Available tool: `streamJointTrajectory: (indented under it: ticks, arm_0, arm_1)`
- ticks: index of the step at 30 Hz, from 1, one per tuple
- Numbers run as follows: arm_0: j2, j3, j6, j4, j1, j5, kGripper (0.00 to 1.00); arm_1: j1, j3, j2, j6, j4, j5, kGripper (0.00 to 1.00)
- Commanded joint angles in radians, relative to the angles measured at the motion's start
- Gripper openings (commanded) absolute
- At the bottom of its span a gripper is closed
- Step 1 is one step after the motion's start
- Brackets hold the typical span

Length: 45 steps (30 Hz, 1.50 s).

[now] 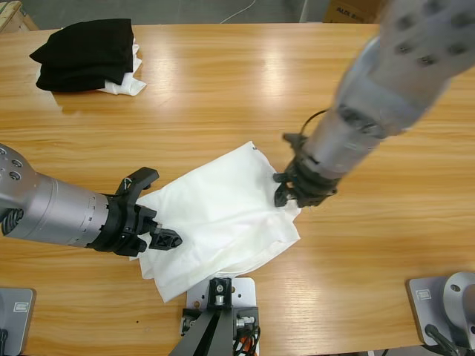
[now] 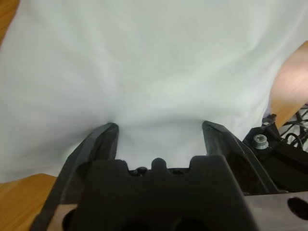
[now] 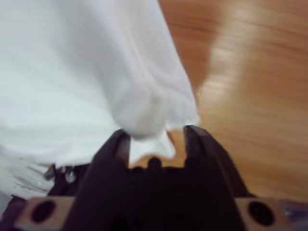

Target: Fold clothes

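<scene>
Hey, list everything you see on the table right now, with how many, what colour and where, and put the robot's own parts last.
T-shirt: one, white, bunched on the table's near middle, between the two grippers.
Folded garment: one, black, far left corner, lying on a white piece that shows at its edge.
Table: one, wooden, long.
Box: one, brown, beyond the far edge.
Left gripper: one, black, open, at the T-shirt's left edge.
Right gripper: one, black, fabric between its jaws at the T-shirt's right edge.

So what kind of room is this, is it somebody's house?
Probably not a house: it looks like a robot test lab. Two silver-grey arms work at a long wooden table on a wrinkled white T-shirt, a folded black garment waits aside, and a cardboard box sits behind.
</scene>
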Motion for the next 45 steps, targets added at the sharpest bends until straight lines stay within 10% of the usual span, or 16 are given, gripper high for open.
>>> streamJointTrajectory:
  ticks: [1, 3, 4, 5, 8, 14, 35, 45]
  arm_0:
    - [-0.177, -0.026, -0.031, 0.049, 0.028, 0.017, 0.838]
    - [-0.205, -0.052, -0.03, 0.056, 0.034, 0.022, 0.781]
    - [-0.192, -0.059, -0.03, 0.057, 0.034, 0.02, 0.601]
    - [-0.171, -0.053, -0.046, 0.058, 0.029, 0.015, 0.488]
    - [-0.101, -0.007, -0.095, 0.026, 0.023, -0.002, 0.0]
    - [0.03, 0.011, -0.15, -0.078, 0.02, 0.004, 0.0]
    - [0.115, 0.106, -0.171, -0.193, 0.005, -0.008, 0.0]
    - [-0.239, 0.006, -0.319, -0.196, 0.009, -0.005, 0.0]
  arm_1:
    - [0.01, -0.152, -0.319, -0.052, 0.243, -0.068, 0.879]
    - [0.008, -0.141, -0.33, -0.172, 0.155, 0.008, 0.52]
    - [-0.003, -0.119, -0.333, -0.256, 0.085, 0.081, 0.085]
    - [-0.017, -0.083, -0.335, -0.31, 0.009, 0.137, 0.0]
    - [-0.076, 0.098, -0.296, -0.327, -0.304, 0.307, 0.0]
    - [-0.137, 0.227, 0.056, -0.325, -0.776, 0.588, 0.0]
    - [-0.151, 0.59, -0.092, -0.176, -0.697, 0.226, 0.0]
    - [-0.148, 0.59, -0.065, -0.181, -0.689, 0.22, 0.0]
